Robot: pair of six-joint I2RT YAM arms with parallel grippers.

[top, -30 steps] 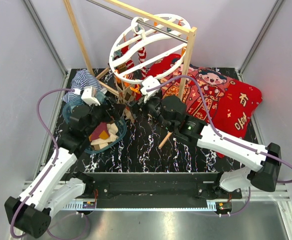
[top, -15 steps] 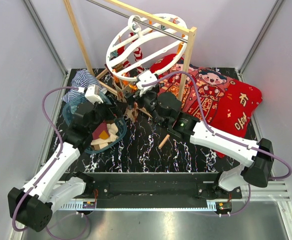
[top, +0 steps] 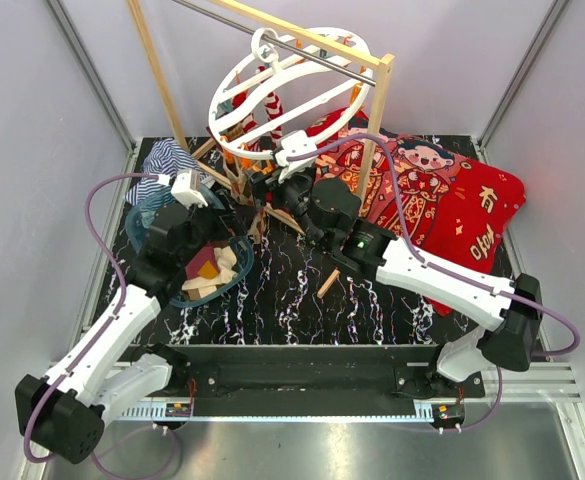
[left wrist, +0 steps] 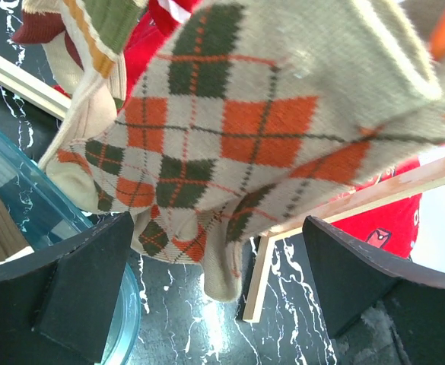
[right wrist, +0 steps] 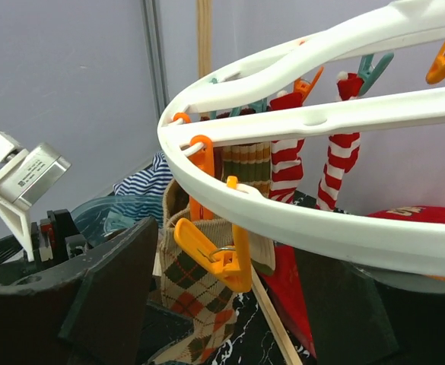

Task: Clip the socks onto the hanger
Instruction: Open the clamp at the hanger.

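Currently, the right gripper (right wrist: pixel 226 245) stands with its jaws apart on either side of a small orange plastic clip (right wrist: pixel 207 255) dangling from the round white plastic drying hanger (right wrist: pixel 321 224); nothing is clamped. The left gripper (left wrist: pixel 216 228) is spread wide and empty beneath the brown, orange and cream argyle sock (left wrist: pixel 230 144), which hangs at the hanger rim just behind that clip. Whether a clip already holds its cuff cannot be told.

Recommended procedure: squeeze the clip's handle ends squarely, steady the free-hanging ring, feed the cuff fully into the mouth, then release.

Legibility: yellow characters on the red cartoon-print blanket (top: pixel 452 190) are too small to read; no brand markings show.
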